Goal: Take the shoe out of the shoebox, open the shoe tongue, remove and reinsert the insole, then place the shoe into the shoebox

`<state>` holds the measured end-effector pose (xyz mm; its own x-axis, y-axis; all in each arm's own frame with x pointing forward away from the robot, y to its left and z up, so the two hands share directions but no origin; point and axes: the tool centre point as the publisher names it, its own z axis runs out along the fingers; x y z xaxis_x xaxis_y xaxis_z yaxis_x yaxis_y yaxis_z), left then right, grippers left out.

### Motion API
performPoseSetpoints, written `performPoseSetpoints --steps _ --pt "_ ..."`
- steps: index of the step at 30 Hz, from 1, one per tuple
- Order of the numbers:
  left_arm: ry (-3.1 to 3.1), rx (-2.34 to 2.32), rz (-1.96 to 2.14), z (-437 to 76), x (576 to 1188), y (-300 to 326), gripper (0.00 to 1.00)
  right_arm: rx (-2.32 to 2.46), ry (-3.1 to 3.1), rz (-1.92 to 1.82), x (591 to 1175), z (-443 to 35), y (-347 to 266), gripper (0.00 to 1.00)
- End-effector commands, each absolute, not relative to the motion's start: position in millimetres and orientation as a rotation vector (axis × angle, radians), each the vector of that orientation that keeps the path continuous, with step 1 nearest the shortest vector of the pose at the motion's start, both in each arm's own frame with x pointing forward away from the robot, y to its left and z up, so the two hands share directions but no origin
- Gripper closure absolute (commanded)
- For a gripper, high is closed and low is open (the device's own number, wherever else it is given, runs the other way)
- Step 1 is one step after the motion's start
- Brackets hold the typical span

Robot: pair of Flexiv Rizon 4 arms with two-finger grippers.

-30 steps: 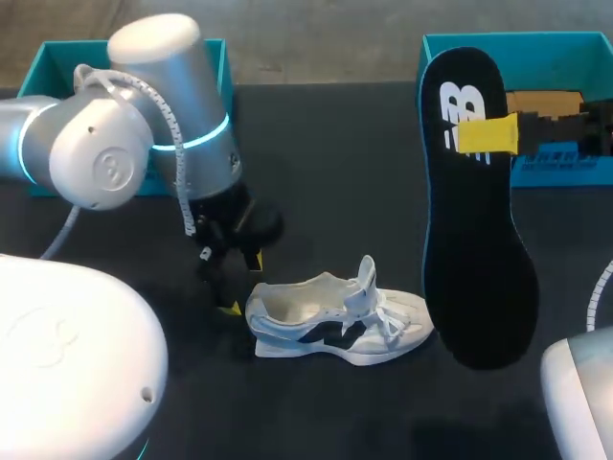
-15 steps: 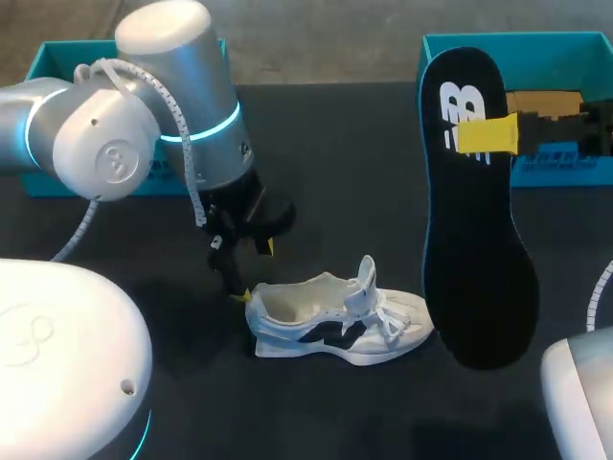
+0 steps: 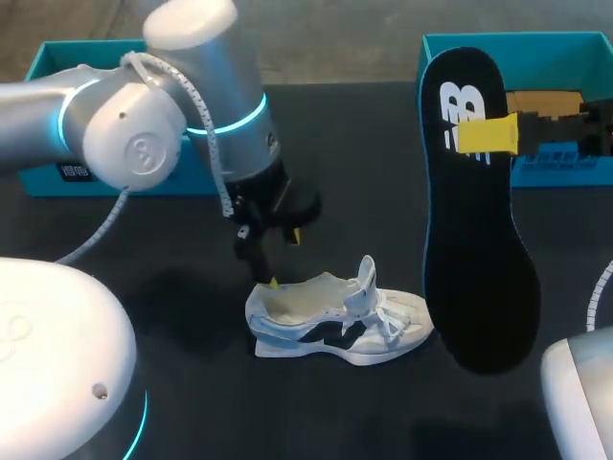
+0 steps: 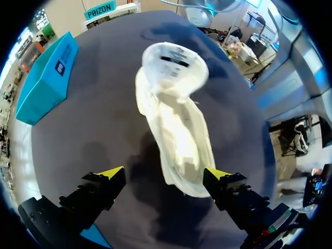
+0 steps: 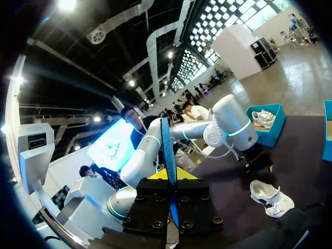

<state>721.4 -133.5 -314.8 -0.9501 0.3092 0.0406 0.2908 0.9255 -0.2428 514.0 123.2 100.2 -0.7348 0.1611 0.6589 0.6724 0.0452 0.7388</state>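
Head view puts the shoe [image 3: 335, 326] on its sole near the middle of the table [image 3: 364, 172], long axis running left to right, heel at the left and toe pointing right, tongue [image 3: 367, 278] stood up and the opening bare. The left gripper [image 3: 284, 257] hangs just over the heel end with its fingers spread, holding nothing. In the left wrist view the shoe [image 4: 174, 114] stretches straight ahead of that gripper [image 4: 165, 174], its heel lying between the open tips and closer to one of them.

To the right of the shoe, well above the table, the right gripper [image 3: 488, 134] pinches the black insole [image 3: 476, 211] close to its far end. The insole's long axis runs far to near, roughly crosswise to the shoe. The right wrist view shows it edge-on, clamped between the pads.

Reinsertion likely calls for turning the insole in line with the shoe while the nearer left arm moves on past the heel toward the tongue. A teal box [image 3: 565, 57] waits at the far right.
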Motion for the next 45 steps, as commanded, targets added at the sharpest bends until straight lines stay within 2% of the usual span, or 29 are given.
performPoseSetpoints --steps 1,14,24,35,42,45 --pt "-3.004 -0.460 0.355 -325.3 726.1 -146.9 0.00 -0.950 -1.700 -2.053 503.4 100.4 135.9 1.00" --pt "-3.004 -0.460 0.355 -325.3 726.1 -146.9 0.00 -0.950 -1.700 -2.053 503.4 100.4 135.9 1.00" --pt "-3.112 -0.329 0.202 -343.9 723.1 -166.9 0.00 -0.950 -1.700 -2.053 503.4 100.4 135.9 1.00" --pt "-3.127 -0.201 0.262 -363.8 723.7 -181.1 0.00 -0.950 -1.700 -2.053 503.4 100.4 135.9 1.00" --pt "-3.111 -0.219 0.254 -375.2 716.7 -188.2 0.24 -0.950 -1.700 -2.053 503.4 100.4 135.9 1.00" --pt "-3.105 -0.221 0.229 -381.5 714.9 -187.6 0.30 -0.950 -1.700 -2.053 503.4 100.4 135.9 1.00"
